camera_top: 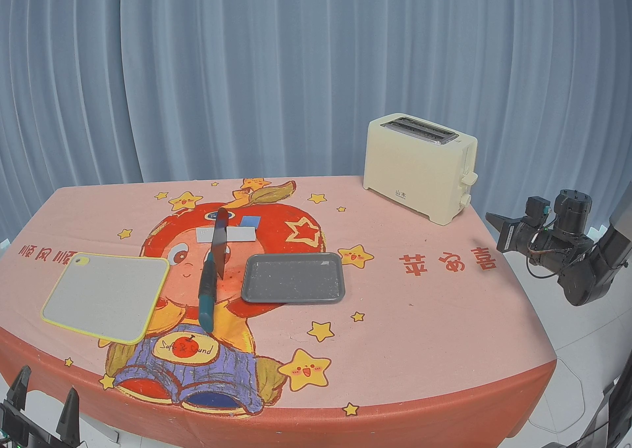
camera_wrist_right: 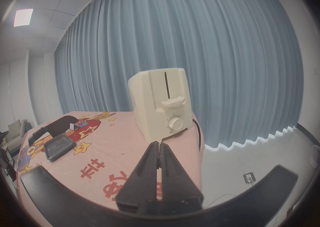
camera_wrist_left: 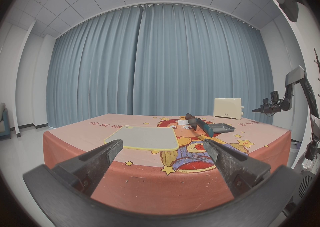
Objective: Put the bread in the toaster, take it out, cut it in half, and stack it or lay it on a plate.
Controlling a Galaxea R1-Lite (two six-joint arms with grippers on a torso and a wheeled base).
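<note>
Dark tray (camera_top: 293, 300) just beside knife (camera_top: 212, 266); toaster (camera_top: 416, 172) well apart; left gripper (camera_wrist_left: 162, 145) wide apart, right gripper (camera_wrist_right: 159, 145) tight together, both unladen

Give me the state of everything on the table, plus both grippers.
Toaster: upright, no bread showing in the slots.
Knife: unheld, blade resting across a white holder.
Cutting board: flat, bare.
Tray: flat, bare.
Left gripper: open, holding nothing.
Right gripper: shut, holding nothing, pointing at the toaster.
</note>
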